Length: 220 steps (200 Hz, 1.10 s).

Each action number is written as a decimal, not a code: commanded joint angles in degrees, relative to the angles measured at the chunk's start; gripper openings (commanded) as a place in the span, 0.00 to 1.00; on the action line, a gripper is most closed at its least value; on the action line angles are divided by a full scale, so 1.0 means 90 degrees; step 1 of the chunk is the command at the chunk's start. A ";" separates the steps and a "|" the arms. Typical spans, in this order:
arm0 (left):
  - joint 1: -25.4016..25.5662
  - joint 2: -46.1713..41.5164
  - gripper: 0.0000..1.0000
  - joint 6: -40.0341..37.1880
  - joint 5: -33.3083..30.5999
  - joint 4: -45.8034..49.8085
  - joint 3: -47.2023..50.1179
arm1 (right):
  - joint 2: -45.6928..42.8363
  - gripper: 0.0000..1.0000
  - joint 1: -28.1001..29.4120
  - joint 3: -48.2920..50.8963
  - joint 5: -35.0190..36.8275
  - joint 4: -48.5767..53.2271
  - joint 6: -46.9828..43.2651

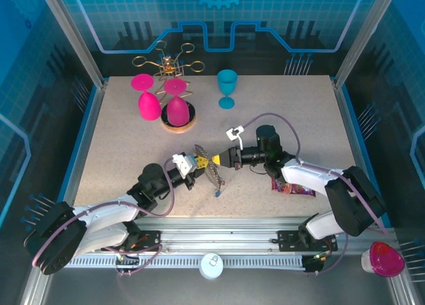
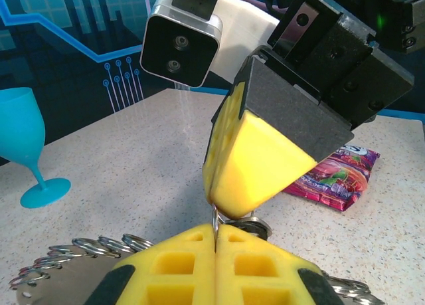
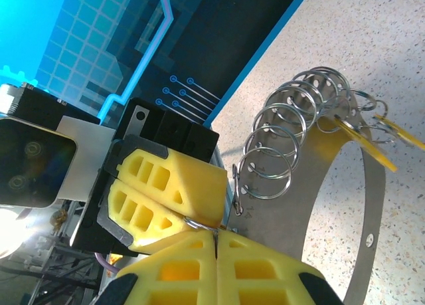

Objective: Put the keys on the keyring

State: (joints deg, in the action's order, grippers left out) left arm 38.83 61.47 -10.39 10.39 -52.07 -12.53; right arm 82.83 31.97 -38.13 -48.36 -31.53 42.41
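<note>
Up top, the meeting of left claw [image 1: 194, 165] and right claw [image 1: 218, 161] was small but readable; the keyring sat between the pads. The keyring [image 1: 210, 172] showed edge-on, its rings a smear, and a blue speck [image 1: 218, 193] under it was too tiny to call. The snack packet [image 1: 295, 189] lay half under the right arm. On the left wrist, the teal goblet [image 2: 20, 125] was clipped by the left edge, and the keyring's band ran off the bottom. On the right wrist, the yellow tags [image 3: 362, 140] were blurred, one cut by the right edge.
</note>
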 commanded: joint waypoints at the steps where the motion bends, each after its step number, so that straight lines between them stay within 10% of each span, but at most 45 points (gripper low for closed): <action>1: -0.0022 -0.0024 0.00 0.0091 0.0356 -0.0329 -0.0060 | 0.0173 0.00 0.0051 -0.0263 0.0177 0.0133 0.0027; 220: -0.0253 0.0374 0.00 0.0134 0.0992 -0.0892 -0.0084 | 0.1448 0.00 0.0088 -0.1028 0.1231 0.0608 0.0572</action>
State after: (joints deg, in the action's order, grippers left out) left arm 36.03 65.47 -10.37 10.81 -51.75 -12.53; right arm 93.47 32.99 -45.41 -45.04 -27.44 46.35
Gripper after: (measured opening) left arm 0.048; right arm 0.064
